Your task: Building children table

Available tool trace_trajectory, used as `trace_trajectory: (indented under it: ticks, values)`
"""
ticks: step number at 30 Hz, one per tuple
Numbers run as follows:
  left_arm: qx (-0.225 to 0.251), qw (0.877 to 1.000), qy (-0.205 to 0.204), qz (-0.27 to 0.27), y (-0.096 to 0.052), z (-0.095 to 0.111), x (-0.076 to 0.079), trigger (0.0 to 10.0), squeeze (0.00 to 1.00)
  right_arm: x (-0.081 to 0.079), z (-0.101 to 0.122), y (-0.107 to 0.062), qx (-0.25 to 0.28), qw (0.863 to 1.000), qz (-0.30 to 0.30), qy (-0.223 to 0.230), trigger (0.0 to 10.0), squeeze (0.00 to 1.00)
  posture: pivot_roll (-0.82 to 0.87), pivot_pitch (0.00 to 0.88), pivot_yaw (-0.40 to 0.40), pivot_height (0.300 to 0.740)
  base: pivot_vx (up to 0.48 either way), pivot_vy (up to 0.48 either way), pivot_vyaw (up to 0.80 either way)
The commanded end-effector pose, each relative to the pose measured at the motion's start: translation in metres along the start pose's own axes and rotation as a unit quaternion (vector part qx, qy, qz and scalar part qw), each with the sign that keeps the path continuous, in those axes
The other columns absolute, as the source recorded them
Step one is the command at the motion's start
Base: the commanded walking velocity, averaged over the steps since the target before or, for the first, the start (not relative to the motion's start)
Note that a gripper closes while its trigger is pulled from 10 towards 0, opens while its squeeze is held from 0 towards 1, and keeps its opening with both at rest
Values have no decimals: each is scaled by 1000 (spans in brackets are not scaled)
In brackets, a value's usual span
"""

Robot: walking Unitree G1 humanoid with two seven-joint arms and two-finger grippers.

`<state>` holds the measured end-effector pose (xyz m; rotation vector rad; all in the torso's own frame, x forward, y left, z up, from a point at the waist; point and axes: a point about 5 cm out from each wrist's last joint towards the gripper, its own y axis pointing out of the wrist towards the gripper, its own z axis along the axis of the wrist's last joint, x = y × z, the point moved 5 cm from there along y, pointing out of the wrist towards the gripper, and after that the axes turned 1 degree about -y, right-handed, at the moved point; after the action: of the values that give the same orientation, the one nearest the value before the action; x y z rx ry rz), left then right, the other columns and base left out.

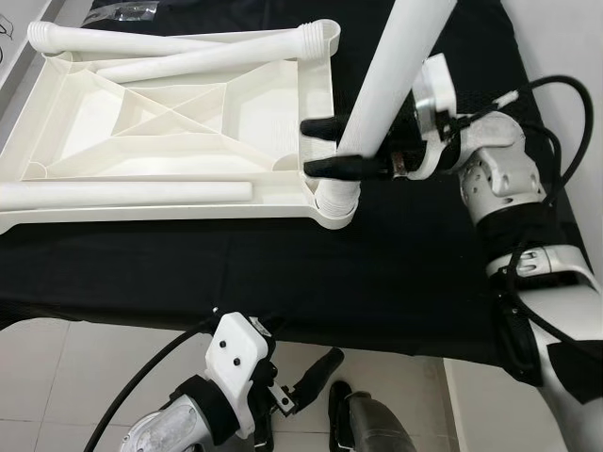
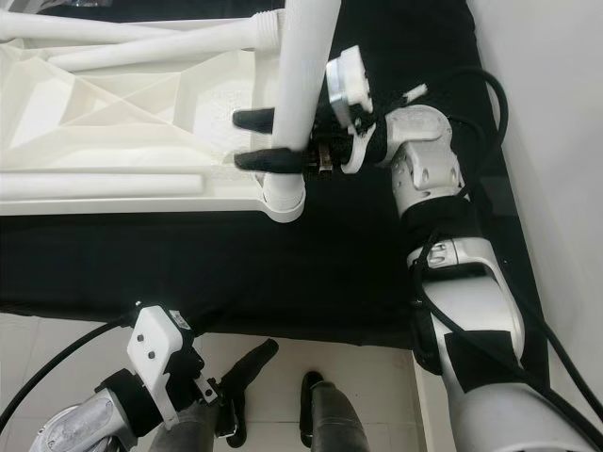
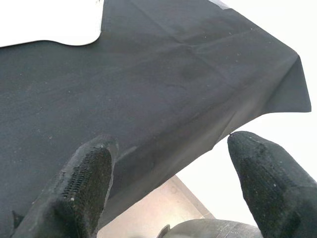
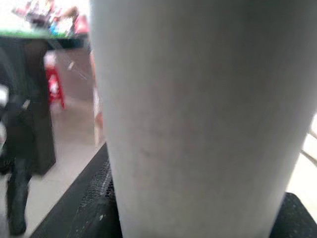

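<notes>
My right gripper (image 1: 325, 148) is clenched on the upright white leg (image 1: 391, 75), whose foot sits in the near right corner socket (image 1: 336, 201) of the upturned tabletop (image 1: 170, 122), so I should keep it plumb and twist it home squarely, while my left gripper (image 3: 168, 183) hangs released.

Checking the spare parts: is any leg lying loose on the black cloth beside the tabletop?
No: the loose legs lie inside the upturned tabletop, and the right gripper holds another upright at its corner socket.
</notes>
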<state>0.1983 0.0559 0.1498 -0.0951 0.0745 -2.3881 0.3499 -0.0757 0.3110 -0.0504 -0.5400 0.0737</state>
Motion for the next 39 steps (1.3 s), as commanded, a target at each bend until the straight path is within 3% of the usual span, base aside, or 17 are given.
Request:
trace_trajectory:
  ticks: [1, 5, 9, 14, 22, 32, 39]
  values:
    - [-8, 1000, 1, -6, -3, -2, 3, 10000, 0, -16, -27, 2, -40, 998, 30, 41, 10000, 0, 158, 381, 8, 740, 0, 0, 0]
    - [-8, 1000, 1, -6, -3, -2, 4, 10000, 0, -22, -23, 7, -83, 993, 78, 11, 10000, 0, 155, 385, 3, 740, 0, 0, 0]
    - [-7, 1000, 1, -6, -3, -2, 4, 10000, 0, -22, -21, 7, -86, 993, 82, 9, 10000, 0, 155, 385, 2, 740, 0, 0, 0]
    - [-6, 1000, 1, -4, -2, -2, 3, 10000, 0, -9, -5, 12, -35, 997, 59, 36, 10000, 0, 149, 384, -3, 740, 0, 0, 0]
    - [-4, 1000, 0, -4, -1, -1, 3, 10000, 0, 6, -4, 11, -18, 998, 9, 59, 10000, 0, 144, 382, -4, 740, 0, 0, 0]
    - [-3, 1000, -1, -4, 0, -1, 3, 10000, 0, 10, -32, 12, -69, 992, -56, 87, 10000, 0, 142, 382, -3, 740, 0, 0, 0]
    - [-3, 1000, -1, -4, 0, -1, 3, 10000, 0, 12, -37, 14, -75, 990, -69, 99, 10000, 0, 141, 383, -3, 740, 0, 0, 0]
